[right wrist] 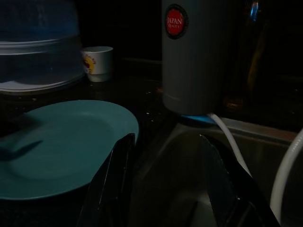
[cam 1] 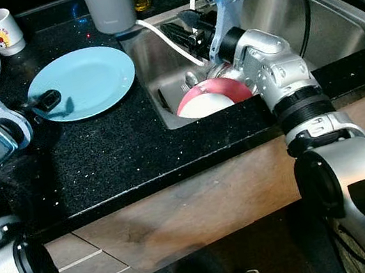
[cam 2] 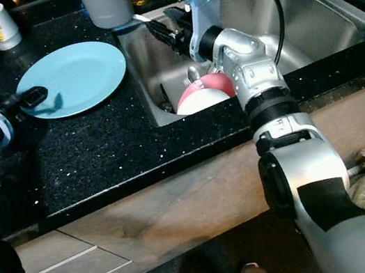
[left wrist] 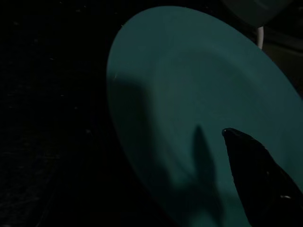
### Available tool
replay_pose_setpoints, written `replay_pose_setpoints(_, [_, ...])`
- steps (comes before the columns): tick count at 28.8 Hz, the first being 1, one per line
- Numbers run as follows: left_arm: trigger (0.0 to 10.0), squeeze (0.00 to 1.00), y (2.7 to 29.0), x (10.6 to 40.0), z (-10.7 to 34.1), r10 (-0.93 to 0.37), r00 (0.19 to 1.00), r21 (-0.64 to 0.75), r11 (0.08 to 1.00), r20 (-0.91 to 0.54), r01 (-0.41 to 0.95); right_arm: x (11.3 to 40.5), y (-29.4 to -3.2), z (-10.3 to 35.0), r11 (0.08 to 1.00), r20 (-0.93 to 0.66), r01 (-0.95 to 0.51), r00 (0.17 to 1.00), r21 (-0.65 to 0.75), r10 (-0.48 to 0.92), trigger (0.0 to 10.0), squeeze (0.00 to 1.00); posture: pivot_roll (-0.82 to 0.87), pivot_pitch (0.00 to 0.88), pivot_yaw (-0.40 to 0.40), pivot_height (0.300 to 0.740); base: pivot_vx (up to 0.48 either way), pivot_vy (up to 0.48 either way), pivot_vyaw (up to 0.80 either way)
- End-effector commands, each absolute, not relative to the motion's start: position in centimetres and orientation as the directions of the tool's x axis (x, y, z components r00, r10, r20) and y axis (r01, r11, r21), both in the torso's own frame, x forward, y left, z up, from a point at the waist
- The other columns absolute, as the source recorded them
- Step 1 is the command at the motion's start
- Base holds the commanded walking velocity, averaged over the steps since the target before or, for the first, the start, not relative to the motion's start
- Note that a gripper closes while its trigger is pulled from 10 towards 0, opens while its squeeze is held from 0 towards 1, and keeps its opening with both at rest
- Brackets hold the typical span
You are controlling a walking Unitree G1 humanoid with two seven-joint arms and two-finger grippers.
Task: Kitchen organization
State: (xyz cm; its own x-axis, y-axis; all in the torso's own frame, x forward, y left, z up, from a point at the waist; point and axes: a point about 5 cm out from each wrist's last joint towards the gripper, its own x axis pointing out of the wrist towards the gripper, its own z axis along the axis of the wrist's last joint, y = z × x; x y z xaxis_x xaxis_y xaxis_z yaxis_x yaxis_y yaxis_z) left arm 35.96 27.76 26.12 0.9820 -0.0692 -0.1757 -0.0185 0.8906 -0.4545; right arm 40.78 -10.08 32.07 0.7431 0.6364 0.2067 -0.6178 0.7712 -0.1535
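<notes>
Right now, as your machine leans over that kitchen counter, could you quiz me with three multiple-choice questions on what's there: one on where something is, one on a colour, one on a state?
1. Where is the round red-rimmed bowl?
A. In the steel sink
B. On the black speckled counter
C. On the floor

2. What colour is the flat round plate on the counter?
A. Yellow
B. Light blue
C. Black

3. How are the fingers of the right gripper?
A. Clamped on the white printed cup
B. Apart, holding nothing
C. Pinching the plate

Answers:
1. A: the bowl lies in the basin, below the counter's edge.
2. B: the plate shows pale blue in both head views.
3. B: the right wrist view shows a bare gap between its two black fingers, over the sink.

The left gripper hovers at the plate's rim.
</notes>
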Motion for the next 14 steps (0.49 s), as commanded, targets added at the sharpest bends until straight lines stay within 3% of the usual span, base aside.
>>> replay_pose_setpoints(1, [10.0,0.0,27.4,36.1,24.9,-0.083,0.972,-0.476,0.879,-0.22,-0.033,40.7,-9.9,31.8,0.767,0.207,-0.626,0.739,-0.144,0.642,10.0,0.0,0.06,0.158,0.036,0.74,0.0,0.0,0.0])
replay_pose_setpoints(4, [9.6,0.0,26.9,36.6,25.1,-0.112,0.971,-0.497,0.867,-0.212,-0.009,40.7,-9.8,31.8,0.768,0.207,-0.625,0.74,-0.138,0.64,10.0,0.0,0.06,0.16,0.038,0.74,0.0,0.0,0.0])
replay_pose_setpoints(6, [3.5,0.0,26.3,37.0,25.3,-0.134,0.97,-0.522,0.853,-0.201,0.01,40.7,-9.9,31.9,0.772,0.211,-0.624,0.743,-0.122,0.635,10.0,0.0,0.06,0.161,0.04,0.74,0.0,0.0,0.0])
replay_pose_setpoints(7, [3.5,0.0,26.3,37.0,25.3,-0.134,0.97,-0.522,0.853,-0.201,0.01,40.7,-9.9,31.9,0.772,0.211,-0.624,0.743,-0.122,0.635,10.0,0.0,0.06,0.161,0.04,0.74,0.0,0.0,0.0])
replay_pose_setpoints(8, [0.0,0.0,26.2,37.0,25.4,-0.135,0.97,-0.523,0.852,-0.2,0.01,40.7,-10.0,31.9,0.773,0.213,-0.623,0.745,-0.118,0.633,10.0,0.0,0.06,0.161,0.04,0.74,0.0,0.0,0.0])
replay_pose_setpoints(14, [0.0,0.0,26.5,37.1,25.3,-0.118,0.969,-0.504,0.863,-0.216,-0.007,40.7,-10.3,31.9,0.778,0.207,-0.621,0.751,-0.1,0.627,10.0,0.0,0.06,0.163,0.043,0.74,0.0,0.0,0.0])
